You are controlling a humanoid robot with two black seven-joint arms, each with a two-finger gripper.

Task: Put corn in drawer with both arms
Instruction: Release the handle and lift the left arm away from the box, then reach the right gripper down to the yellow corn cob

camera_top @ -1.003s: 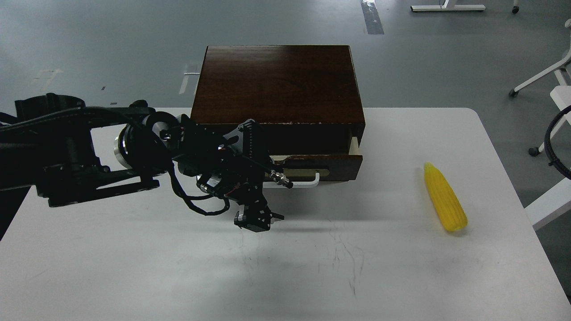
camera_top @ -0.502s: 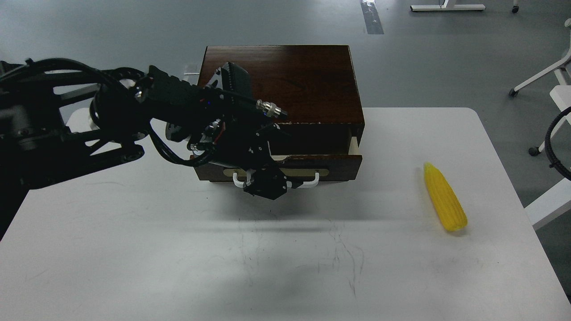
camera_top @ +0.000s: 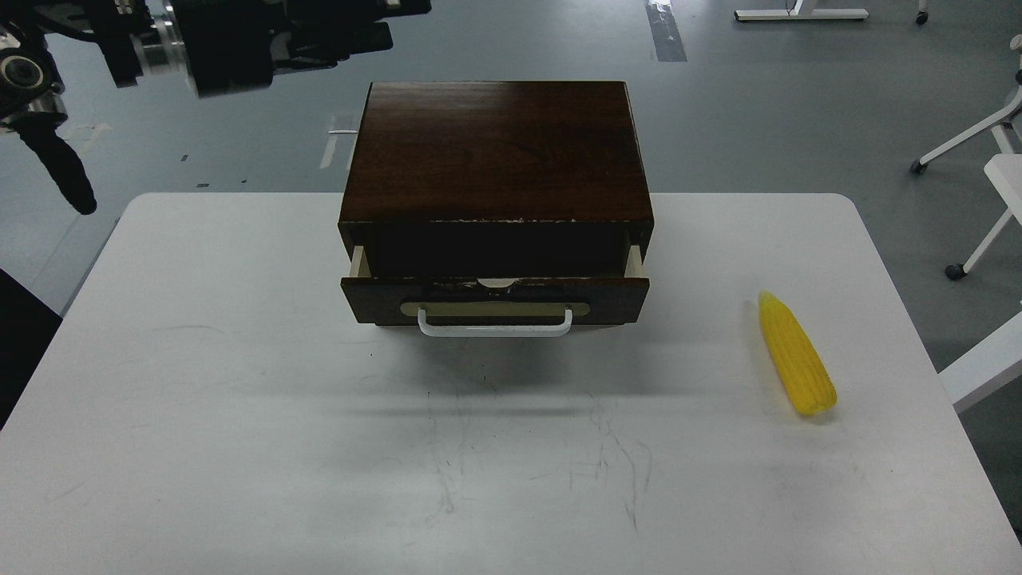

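Observation:
The yellow corn (camera_top: 797,355) lies on the white table (camera_top: 239,415) at the right, its tip pointing away from me. The dark brown drawer (camera_top: 615,297) of the cabinet (camera_top: 495,144) stands pulled out a little, showing pale inner sides and a dark gap behind its front. Its white bar handle (camera_top: 495,332) is free. My left arm (camera_top: 231,40) is raised high at the top left, and its far end runs past the top edge, so its gripper is out of view. My right arm is out of view.
The cabinet stands at the table's back middle. White chair legs (camera_top: 970,136) and a white frame piece (camera_top: 986,363) stand off the table's right edge. Grey floor lies behind the table.
My left arm has risen from in front of the drawer handle up and to the top left, out of most of the view. The drawer and the corn have not moved.

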